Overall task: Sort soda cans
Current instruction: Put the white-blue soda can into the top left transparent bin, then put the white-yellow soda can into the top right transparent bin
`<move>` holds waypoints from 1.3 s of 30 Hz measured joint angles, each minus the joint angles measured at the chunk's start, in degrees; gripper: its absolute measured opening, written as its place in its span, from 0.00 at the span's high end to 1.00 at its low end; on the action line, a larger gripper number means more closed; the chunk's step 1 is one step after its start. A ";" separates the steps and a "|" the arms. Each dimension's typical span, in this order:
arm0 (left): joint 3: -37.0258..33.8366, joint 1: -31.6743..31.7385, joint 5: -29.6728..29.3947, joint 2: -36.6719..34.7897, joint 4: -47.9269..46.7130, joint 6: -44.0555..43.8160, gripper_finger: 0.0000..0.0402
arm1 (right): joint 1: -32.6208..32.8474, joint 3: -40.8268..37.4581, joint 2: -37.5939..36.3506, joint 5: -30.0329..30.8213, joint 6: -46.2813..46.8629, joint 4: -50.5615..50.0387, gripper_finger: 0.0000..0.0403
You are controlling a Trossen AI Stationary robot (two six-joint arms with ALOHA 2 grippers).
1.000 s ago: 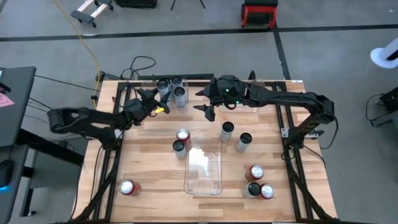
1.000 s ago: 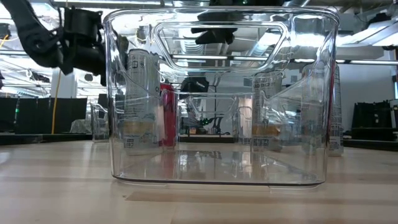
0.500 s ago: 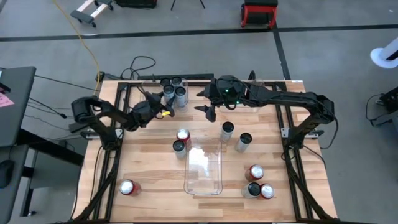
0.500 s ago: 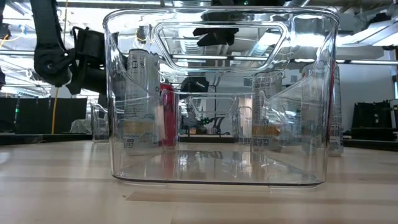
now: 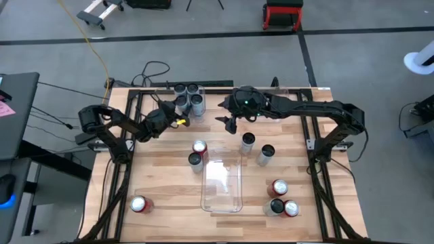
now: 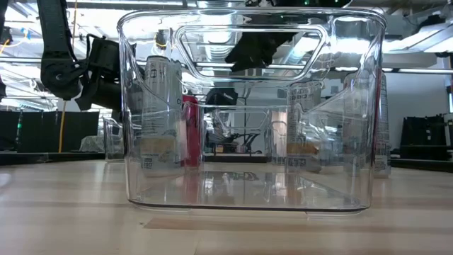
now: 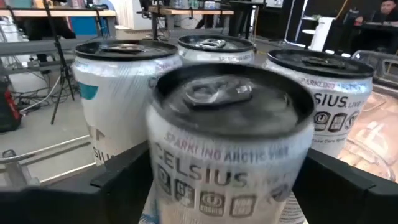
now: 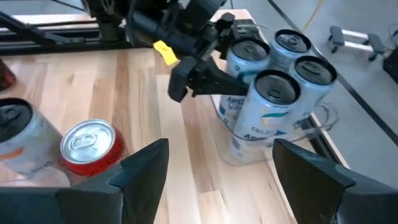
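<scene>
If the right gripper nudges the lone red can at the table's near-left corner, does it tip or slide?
The red can stands upright, tall and narrow on smooth wood, so a high nudge would probably tip it; a low one likely slides it. Once down, its round body would likely roll. The right gripper is far off.

Left pincer (image 5: 178, 112) at far-left table area, fingers spread; right pincer (image 5: 230, 124) (mid-table, raised) fingers apart.

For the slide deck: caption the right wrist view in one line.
Left gripper open beside four grouped silver soda cans; a red can stands nearer.
</scene>
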 joint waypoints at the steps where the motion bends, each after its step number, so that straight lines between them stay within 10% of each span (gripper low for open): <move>1: -0.02 0.00 0.00 0.00 -0.09 0.25 0.16 | 0.32 0.00 0.01 0.01 -0.43 0.25 0.24; 14: -0.04 -0.90 -0.07 -5.21 -6.95 5.80 0.16 | 4.86 0.02 -3.56 6.54 -2.19 -2.54 0.24; 34: -0.04 -9.34 3.04 -55.83 -45.48 9.42 0.16 | 13.67 -3.73 -22.45 37.97 5.72 -25.52 0.24; 39: -0.04 -16.54 15.61 -62.54 -40.36 10.09 0.16 | 16.10 -8.46 -29.48 49.94 21.87 -39.99 0.24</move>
